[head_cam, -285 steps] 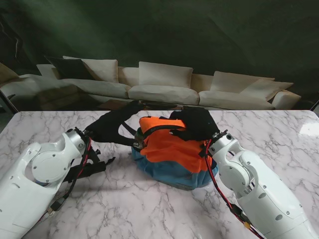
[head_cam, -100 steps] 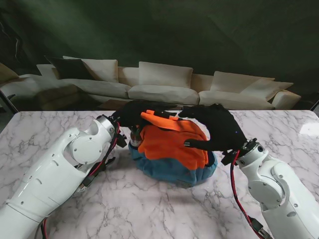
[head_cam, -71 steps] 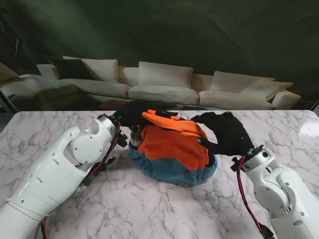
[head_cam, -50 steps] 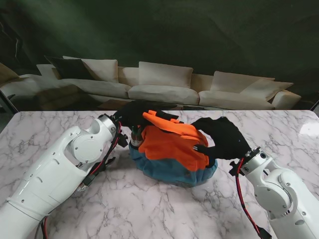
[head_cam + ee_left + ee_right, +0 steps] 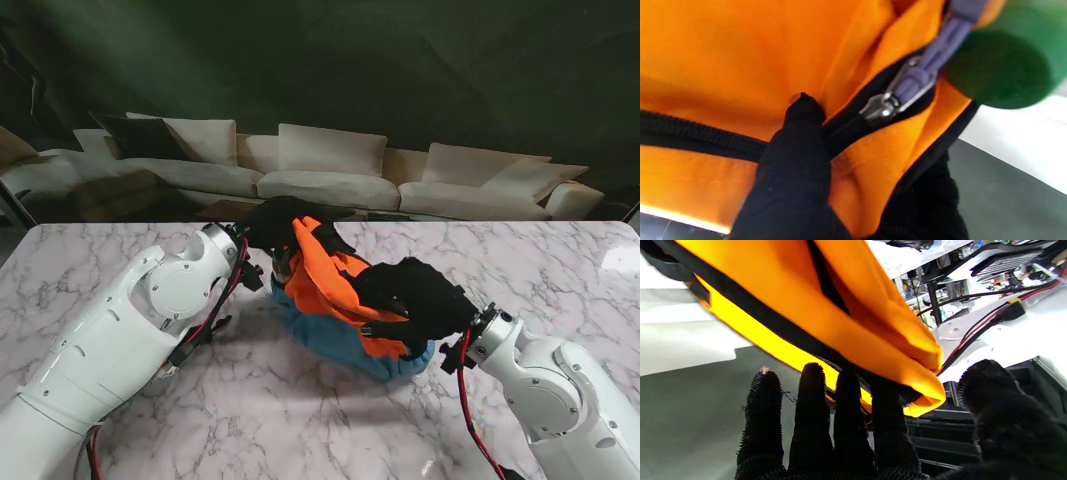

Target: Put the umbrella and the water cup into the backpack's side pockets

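Note:
The orange and blue backpack [image 5: 335,300] stands tipped on the marble table [image 5: 300,420] in the middle of the stand view. My left hand [image 5: 275,222] is shut on its top far edge. In the left wrist view its fingers [image 5: 796,160] pinch orange fabric beside the black zipper and its metal pull [image 5: 887,106]. My right hand [image 5: 412,300] lies against the backpack's right side, open. Its fingers [image 5: 846,413] touch the black-trimmed orange edge [image 5: 826,350], with the thumb held apart. A blurred green round thing [image 5: 1000,66] sits by the zipper; what it is I cannot tell. A dark folded umbrella shows partly behind my left arm.
A small greyish object [image 5: 282,262] pokes out at the backpack's left side, by my left wrist. Beyond the table's far edge stands a long white sofa [image 5: 330,175]. My two white arms [image 5: 120,340] cross the table's near corners.
The backpack has been tipped up toward the left. My right hand moved level, from the backpack's top onto its right side. My left hand closed on the top.

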